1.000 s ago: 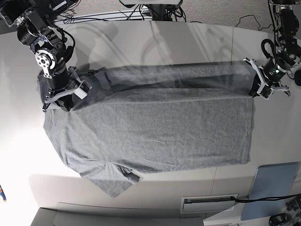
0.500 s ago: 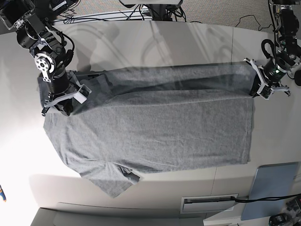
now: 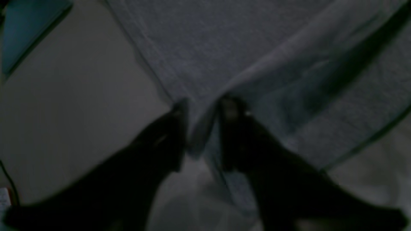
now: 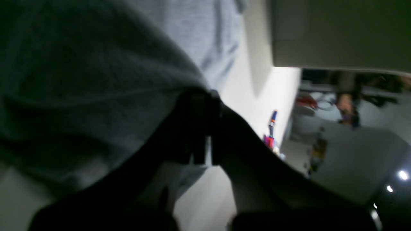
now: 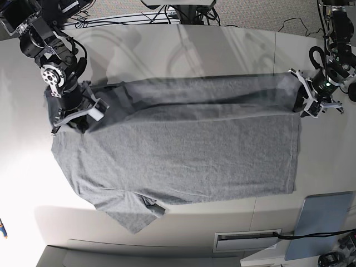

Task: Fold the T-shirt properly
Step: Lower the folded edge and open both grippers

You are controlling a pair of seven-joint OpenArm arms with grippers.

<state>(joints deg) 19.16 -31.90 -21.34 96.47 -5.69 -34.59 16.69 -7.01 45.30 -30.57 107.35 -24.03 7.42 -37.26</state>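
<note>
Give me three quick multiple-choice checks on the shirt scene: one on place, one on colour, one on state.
1. Where is the folded-over strip of the T-shirt in the base view?
A. top edge
B. bottom edge
C. middle

2. What colour is the shirt?
A. blue
B. grey
C. white

3. How is the right gripper?
A. wide open
B. shut on the shirt
C. off the table

Answers:
1. A, the doubled band runs along the top between both arms.
2. B, heather grey all over.
3. B, its fingers pinch cloth in the right wrist view.
</note>
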